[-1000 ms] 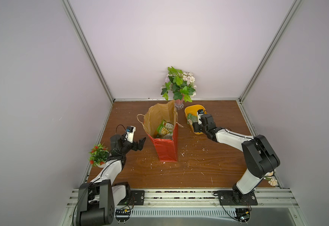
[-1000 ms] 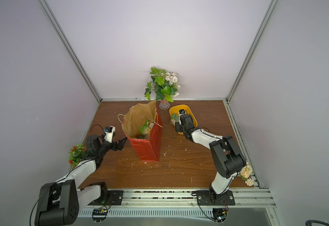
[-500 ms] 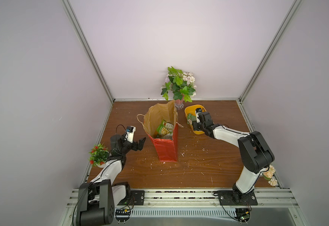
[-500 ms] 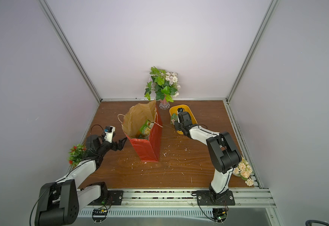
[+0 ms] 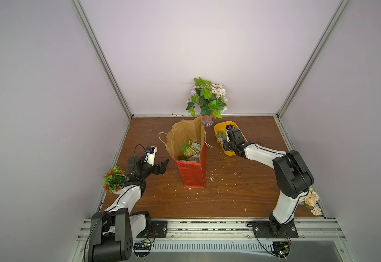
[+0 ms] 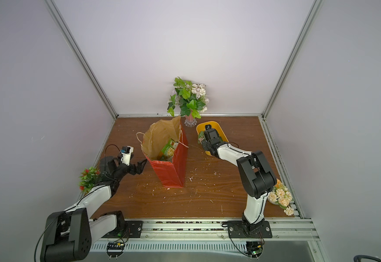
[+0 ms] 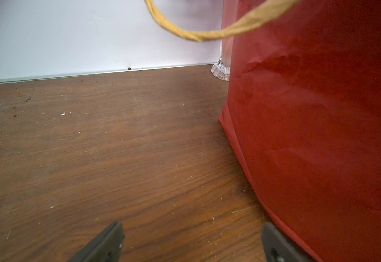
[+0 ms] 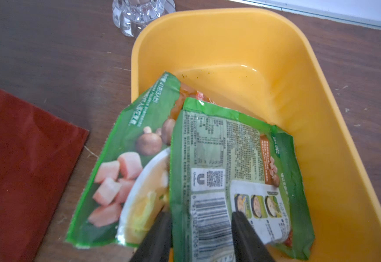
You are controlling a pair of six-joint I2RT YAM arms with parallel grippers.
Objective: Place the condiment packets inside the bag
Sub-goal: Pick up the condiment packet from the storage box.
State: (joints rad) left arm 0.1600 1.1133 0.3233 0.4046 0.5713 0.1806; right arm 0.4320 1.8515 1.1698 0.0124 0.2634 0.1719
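Observation:
The red bag (image 5: 191,172) (image 6: 171,170) stands open mid-table, with green condiment packets (image 5: 190,149) (image 6: 169,150) inside. Two more packets lie in the yellow tub (image 8: 275,56): one with a barcode (image 8: 219,158), one with a food picture (image 8: 128,158) hanging over the rim. My right gripper (image 8: 200,214) (image 5: 225,141) reaches into the tub, jaws part open and straddling the barcode packet's edge, one finger under it and one on top. My left gripper (image 7: 191,226) (image 5: 162,167) hovers wide open and empty beside the bag's red side (image 7: 321,136).
A glass vase of leafy flowers (image 5: 207,102) (image 8: 143,13) stands behind the bag and the tub (image 5: 219,128). A small red-flowered plant (image 5: 113,179) sits at the left edge and pale flowers (image 5: 310,199) at the right edge. Crumbs dot the wooden table (image 5: 230,192).
My right gripper has pushed a little deeper into the tub and its jaws have narrowed around the packet. The left arm and the bag have not moved.

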